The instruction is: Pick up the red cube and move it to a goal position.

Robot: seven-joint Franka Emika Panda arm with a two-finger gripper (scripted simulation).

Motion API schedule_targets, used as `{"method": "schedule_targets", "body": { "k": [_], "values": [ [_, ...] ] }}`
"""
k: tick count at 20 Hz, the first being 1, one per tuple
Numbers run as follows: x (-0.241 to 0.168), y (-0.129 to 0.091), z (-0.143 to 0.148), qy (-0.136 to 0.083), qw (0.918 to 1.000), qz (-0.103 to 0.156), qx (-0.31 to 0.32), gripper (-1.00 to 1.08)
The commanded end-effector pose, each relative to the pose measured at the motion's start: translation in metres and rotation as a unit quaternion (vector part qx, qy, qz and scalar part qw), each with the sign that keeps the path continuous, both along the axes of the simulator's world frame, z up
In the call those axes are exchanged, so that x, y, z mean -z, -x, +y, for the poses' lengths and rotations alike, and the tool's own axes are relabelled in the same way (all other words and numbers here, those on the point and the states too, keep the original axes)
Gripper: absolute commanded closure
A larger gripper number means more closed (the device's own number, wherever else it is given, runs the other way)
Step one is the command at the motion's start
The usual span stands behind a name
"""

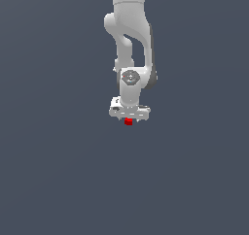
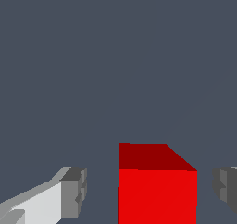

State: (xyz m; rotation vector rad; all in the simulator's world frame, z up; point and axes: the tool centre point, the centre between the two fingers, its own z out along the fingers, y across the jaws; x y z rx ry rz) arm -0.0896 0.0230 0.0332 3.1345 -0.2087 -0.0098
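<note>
The red cube (image 1: 128, 122) is a small bright red block seen just below the white gripper (image 1: 129, 118) in the exterior view. In the wrist view the red cube (image 2: 156, 186) sits between the two grey fingertips (image 2: 74, 191), with a gap on each side. It lies nearer to one finger than the other. The gripper (image 2: 150, 190) is open and touches nothing. The white arm hangs straight down over the cube.
A plain dark grey surface (image 1: 58, 171) fills both views. No other object shows.
</note>
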Motion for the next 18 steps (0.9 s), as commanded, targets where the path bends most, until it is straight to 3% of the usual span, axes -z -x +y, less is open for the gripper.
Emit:
{"method": "schedule_targets", "body": {
  "k": [1, 12, 13, 18],
  "values": [
    [0.0072, 0.0043, 0.0002, 0.000, 1.0000, -0.002, 0.006, -0.92],
    [0.0131, 0.0064, 0.0008, 0.000, 0.9999, -0.003, 0.010, -0.92],
    [0.0131, 0.0064, 0.0008, 0.000, 0.9999, -0.003, 0.010, 1.08],
    [0.0131, 0.0064, 0.0008, 0.000, 0.9999, -0.003, 0.010, 1.08]
  ]
}}
